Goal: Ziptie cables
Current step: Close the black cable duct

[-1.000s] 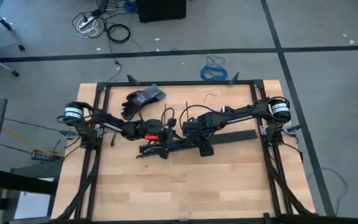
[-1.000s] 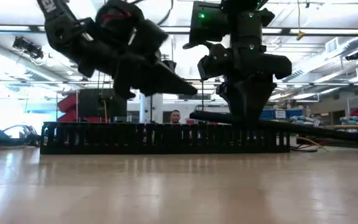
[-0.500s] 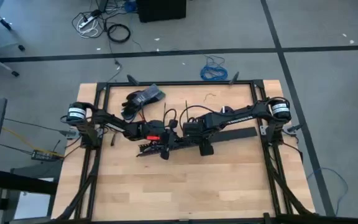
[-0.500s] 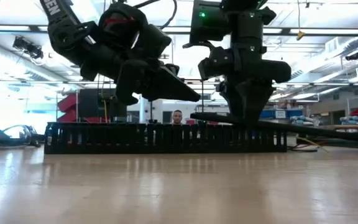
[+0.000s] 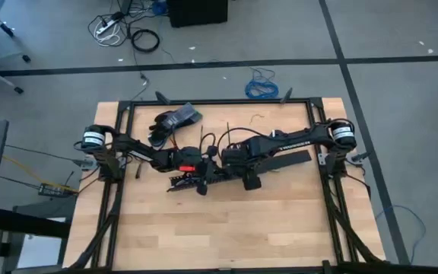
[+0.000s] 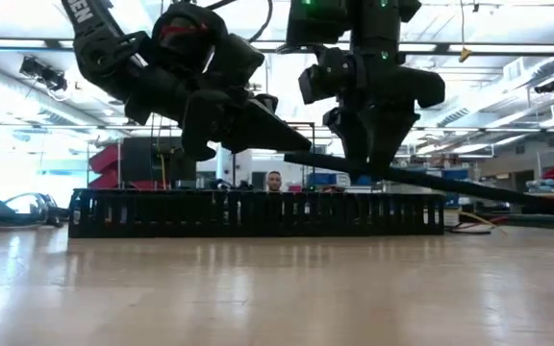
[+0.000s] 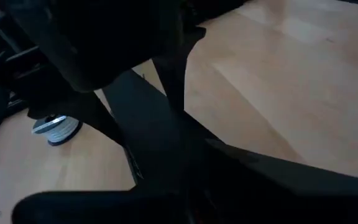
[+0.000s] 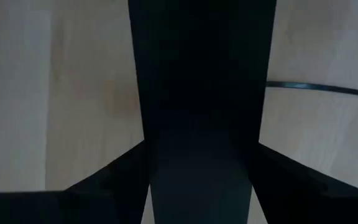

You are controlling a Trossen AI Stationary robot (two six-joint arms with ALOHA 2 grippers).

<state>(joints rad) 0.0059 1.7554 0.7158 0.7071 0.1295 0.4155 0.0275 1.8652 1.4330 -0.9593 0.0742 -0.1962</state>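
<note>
The cables to be ziptied cannot be picked out for certain in any of these views, so you cannot tell where they lie. From above, the left gripper [image 5: 202,184] and the right gripper [image 5: 250,181] sit close together at the middle of the table [image 5: 226,228]. They hang over the black slotted channel [image 5: 182,181], which has not moved. The long flat black strip [image 5: 291,159] running out from the right gripper now lies at a steeper slant than a second ago, its far end swung toward the table's back edge. At table height, the right gripper [image 6: 371,165] is clamped on that strip [image 6: 469,187] and has risen. The strip hung almost level just over the channel [image 6: 258,213] before; it now tilts clear above it. The left gripper [image 6: 291,142] hovers above the channel much as before, and you cannot tell whether it is open or closed. A person [image 6: 274,180] shows behind the channel. The left wrist view is mostly dark arm parts over pale wood. The right wrist view looks down the black strip [image 8: 201,93], with a thin dark strand [image 8: 316,89] on the wood beside it. Ziptie or wire, you cannot tell.
</note>
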